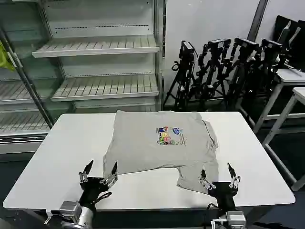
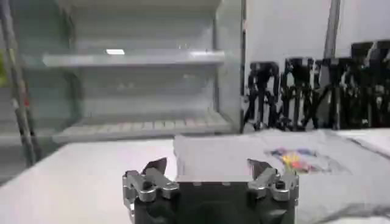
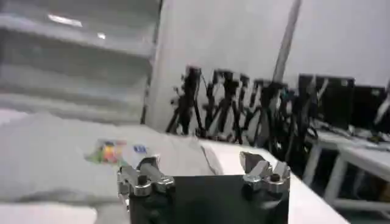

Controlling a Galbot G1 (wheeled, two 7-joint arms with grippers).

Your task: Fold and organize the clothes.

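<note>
The clothes are one light grey T-shirt (image 1: 157, 140) lying flat on the white table (image 1: 62, 152), chest print (image 1: 169, 135) facing up, with a sleeve trailing toward the front right. In the wrist views I see the T-shirt (image 2: 256, 155) (image 3: 55, 152) spread ahead of each gripper. My left gripper (image 1: 101, 168) stands open at the table's front edge, just short of the shirt's near left corner. Open too, my right gripper (image 1: 217, 171) sits beside the trailing sleeve at the front right. Nothing is between the fingers of the left gripper (image 2: 208, 167) or the right gripper (image 3: 198, 163).
Empty wire shelves (image 1: 100, 67) stand behind the table on the left. A cluster of black tripods (image 1: 224, 71) stands at the back right, with white side tables (image 1: 290, 90) further right. A yellow-green cloth scrap (image 1: 5, 57) hangs at the far left.
</note>
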